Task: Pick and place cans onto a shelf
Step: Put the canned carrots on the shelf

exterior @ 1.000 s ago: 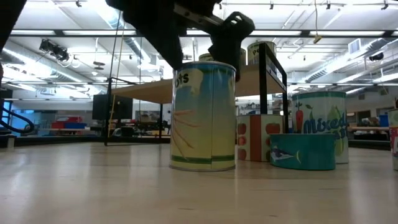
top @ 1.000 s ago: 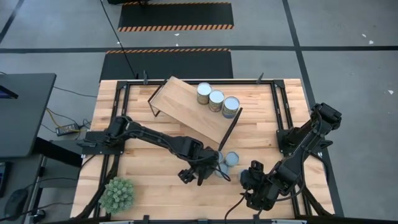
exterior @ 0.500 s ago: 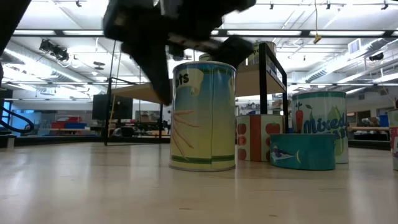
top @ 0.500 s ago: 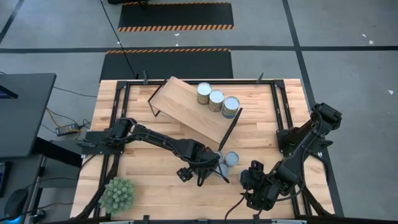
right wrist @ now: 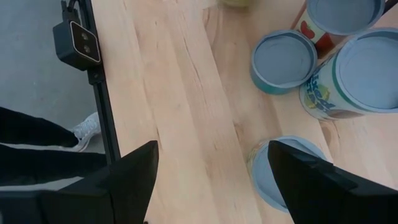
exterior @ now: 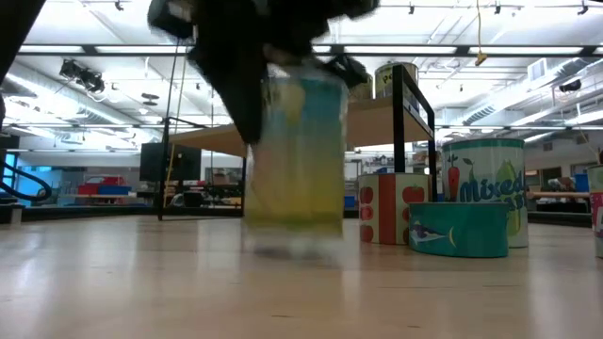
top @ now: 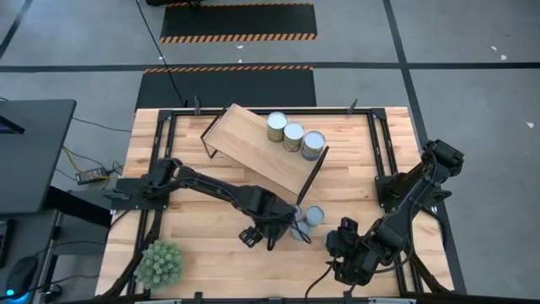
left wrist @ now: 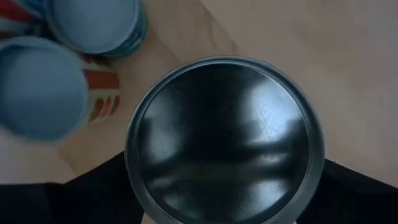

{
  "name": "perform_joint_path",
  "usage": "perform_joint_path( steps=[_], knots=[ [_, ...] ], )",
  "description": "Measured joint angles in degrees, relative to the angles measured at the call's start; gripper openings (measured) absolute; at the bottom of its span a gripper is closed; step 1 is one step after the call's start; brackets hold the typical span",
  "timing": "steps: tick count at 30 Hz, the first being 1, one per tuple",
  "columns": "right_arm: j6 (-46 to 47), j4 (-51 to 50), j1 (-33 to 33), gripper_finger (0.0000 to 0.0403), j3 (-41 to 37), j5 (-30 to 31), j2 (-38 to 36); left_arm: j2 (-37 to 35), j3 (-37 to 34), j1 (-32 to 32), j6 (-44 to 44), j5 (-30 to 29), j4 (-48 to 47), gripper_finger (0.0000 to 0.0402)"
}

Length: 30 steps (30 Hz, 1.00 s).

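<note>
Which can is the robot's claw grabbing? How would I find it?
Find the slanted wooden shelf with three cans on top. Just below its lower corner, the left claw is shut on one tall can. It is the only can between dark fingers, and it looks blurry in the low view.

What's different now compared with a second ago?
The left gripper came down over the tall can, closed on it and has started to move it, so it now blurs. The three cans on the shelf, the other table cans and the right gripper stayed put.
</note>
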Motion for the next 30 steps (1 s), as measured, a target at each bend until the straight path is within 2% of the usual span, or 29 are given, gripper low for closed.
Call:
perform_joint_path(
  steps=[9, 16, 23, 30],
  knots=[
    [-0.09, -0.57, 0.0, 0.0309, 0.0, 1.38, 0.0, -13.65, 0.09, 6.89, -7.24, 1.57, -8.56, 0.0298],
    [-0.17, -2.48, 0.0, 0.0309, 0.0, 1.89, 0.0, -22.49, 0.16, 15.56, -6.87, -0.08, -11.97, 0.0298],
    [-1.73, -3.23, -0.34, 0.0309, 0.0, 1.94, 0.0, -24.38, 0.13, 25.46, -0.28, -3.96, -14.47, 0.03],
    [-3.21, -3.39, -1.01, 0.0309, 0.0, 1.9, 0.0, -24.42, 0.11, 35.53, 8.09, -9.3, -8.99, 0.03]
  ],
)
